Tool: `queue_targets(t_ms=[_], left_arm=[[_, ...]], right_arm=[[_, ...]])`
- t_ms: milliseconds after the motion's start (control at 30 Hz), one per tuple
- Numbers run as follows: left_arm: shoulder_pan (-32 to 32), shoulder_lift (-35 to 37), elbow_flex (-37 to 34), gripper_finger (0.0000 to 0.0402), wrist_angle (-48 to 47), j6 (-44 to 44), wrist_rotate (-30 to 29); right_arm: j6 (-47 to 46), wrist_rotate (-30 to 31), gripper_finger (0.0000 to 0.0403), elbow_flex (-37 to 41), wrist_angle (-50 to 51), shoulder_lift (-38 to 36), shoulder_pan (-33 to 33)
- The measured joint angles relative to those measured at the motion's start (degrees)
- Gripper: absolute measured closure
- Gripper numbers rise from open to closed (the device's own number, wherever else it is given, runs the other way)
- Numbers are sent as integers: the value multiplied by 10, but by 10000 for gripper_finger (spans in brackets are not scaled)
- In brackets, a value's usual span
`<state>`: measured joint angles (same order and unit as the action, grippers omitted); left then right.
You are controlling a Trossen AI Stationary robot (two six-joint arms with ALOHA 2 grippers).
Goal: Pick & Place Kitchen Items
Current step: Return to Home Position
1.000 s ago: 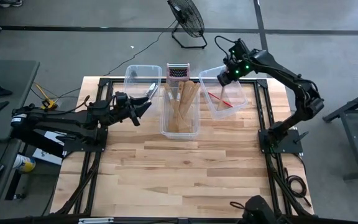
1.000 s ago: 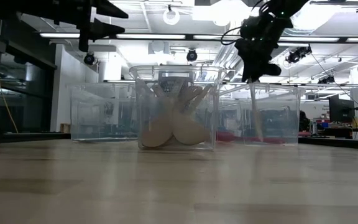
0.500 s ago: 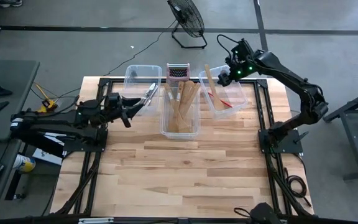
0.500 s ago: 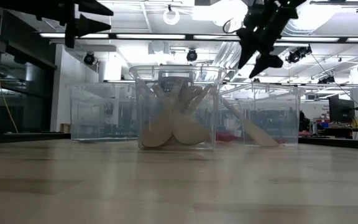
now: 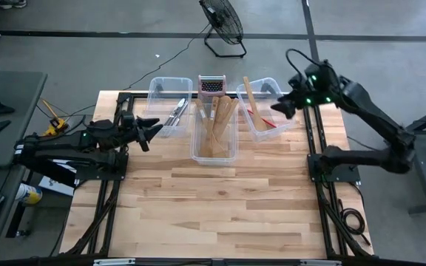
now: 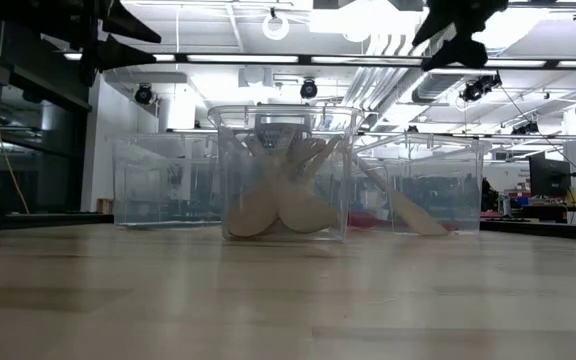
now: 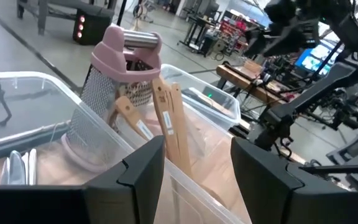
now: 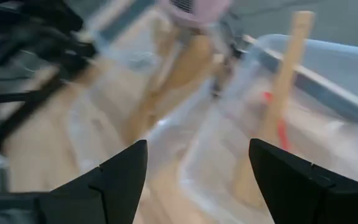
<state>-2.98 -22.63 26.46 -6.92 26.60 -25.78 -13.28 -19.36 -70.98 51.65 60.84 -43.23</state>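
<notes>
Three clear bins stand in a row at the table's far side. The left bin holds silver cutlery. The middle bin holds pale wooden utensils. In the right bin a wooden spoon leans with its head on the floor and its handle over the far rim, beside a red-headed spatula. My right gripper hangs open above this bin's right side, holding nothing. My left gripper is open and level, left of the bins, with nothing between its fingers.
A metal box grater with a pinkish top stands behind the middle bin. A floor fan sits beyond the far edge. The near half of the wooden table is bare.
My right gripper has opened and let go of the wooden spoon, then risen and drawn back toward the table's right edge. The spoon, held upright in the right bin before, has tipped over and now leans on the bin's far rim. My left gripper has pulled back toward the left edge.
</notes>
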Motion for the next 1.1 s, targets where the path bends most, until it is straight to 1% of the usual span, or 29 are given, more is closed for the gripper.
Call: queue_targets(t_ms=[100, 200, 233, 333, 400, 533, 600, 667, 733, 900, 1000, 1100], left_arm=[[0, -1, 0, 217, -1, -12, -1], [0, -6, 0, 217, 2, -13, -5], [0, -7, -6, 217, 17, -13, -5], [0, -7, -56, 217, 123, -13, -1], [0, -7, -98, 217, 203, -13, 18], [1, -7, -169, 217, 315, -6, 41], [1, 1, -188, 217, 345, -8, 44], [1, 19, -195, 217, 346, -13, 43], [1, 44, -196, 217, 328, -23, 42], [1, 125, -196, 217, 246, -35, 42], [1, 184, -196, 217, 192, -35, 37], [1, 227, -196, 217, 169, -38, 30]], right_arm=[[-39, -17, 128, 56, -50, -54, 20], [-89, -11, 128, 112, -121, -102, 50], [-106, -4, 128, 132, -148, -117, 59], [-158, 23, 128, 197, -256, -155, 99], [-189, 44, 128, 246, -354, -173, 133], [-233, 88, 128, 351, -566, -195, 206], [-242, 92, 128, 403, -652, -201, 232], [-260, 92, 128, 449, -710, -215, 244], [-274, 93, 128, 484, -746, -238, 245], [-272, 97, 128, 534, -749, -332, 245], [-270, 114, 128, 554, -722, -398, 245], [-272, 147, 128, 580, -722, -447, 256]])
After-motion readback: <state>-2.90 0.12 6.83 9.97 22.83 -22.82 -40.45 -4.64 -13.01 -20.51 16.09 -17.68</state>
